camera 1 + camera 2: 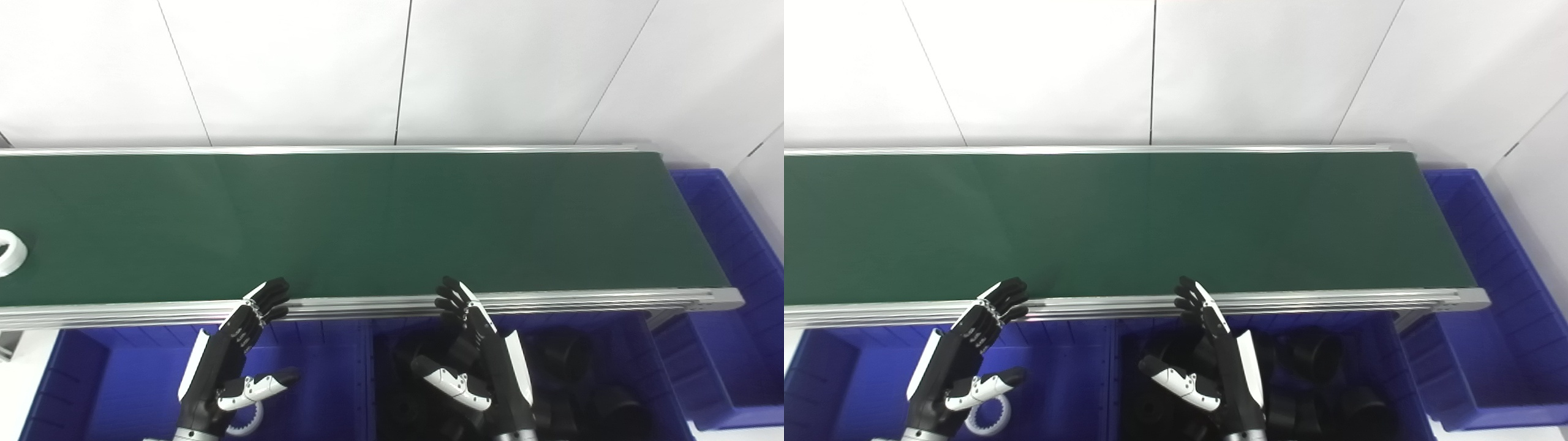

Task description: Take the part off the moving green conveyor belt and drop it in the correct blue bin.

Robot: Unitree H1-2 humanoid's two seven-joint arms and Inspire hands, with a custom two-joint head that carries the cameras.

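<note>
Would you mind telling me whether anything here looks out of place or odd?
Nothing stands out. A white ring part lies on the green belt at the far left. White parts sit in the left blue bin, black ones in the middle bin. The left hand and right hand hover open, empty.

A: What's cut off?
B: The white ring (pixel 11 252), far beyond the left hand (pixel 229 355), half lost at the edge.
A: And hidden?
B: The right hand (pixel 484 361) covers some black parts (pixel 566 355); another toothed ring (pixel 988 418) sits partly under the left.

Robot hands (pixel 961 361) (pixel 1213 361) open over bins (pixel 1066 380)
</note>
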